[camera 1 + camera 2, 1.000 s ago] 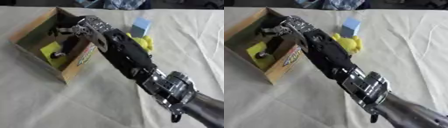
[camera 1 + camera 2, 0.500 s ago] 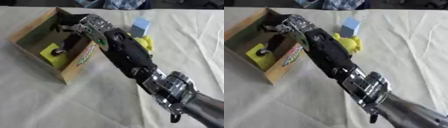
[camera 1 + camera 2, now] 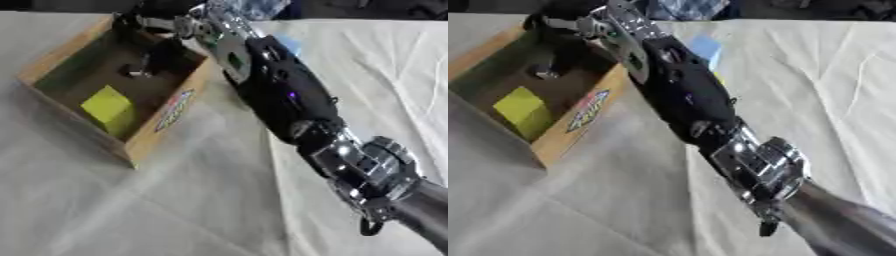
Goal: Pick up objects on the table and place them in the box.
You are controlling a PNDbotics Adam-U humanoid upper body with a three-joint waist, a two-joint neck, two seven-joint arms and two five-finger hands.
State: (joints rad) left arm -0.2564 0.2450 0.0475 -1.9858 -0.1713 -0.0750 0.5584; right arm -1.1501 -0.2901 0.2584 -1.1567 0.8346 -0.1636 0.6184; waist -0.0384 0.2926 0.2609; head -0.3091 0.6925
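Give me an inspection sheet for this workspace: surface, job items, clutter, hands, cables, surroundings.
Surface: table under a wrinkled white cloth.
Job's things: open wooden box at the left; a yellow block lies inside it; a light blue object sits on the cloth, partly hidden behind the arm.
Clutter: nothing seen.
Hands: right hand reaches over the box's far end, fingers pointing nearly level to the left over it; the thumb's dark tip is beneath them. Left hand not in view.
Cables: a thin line on the cloth at the right.
Surroundings: dark area and some blue fabric beyond the far edge.
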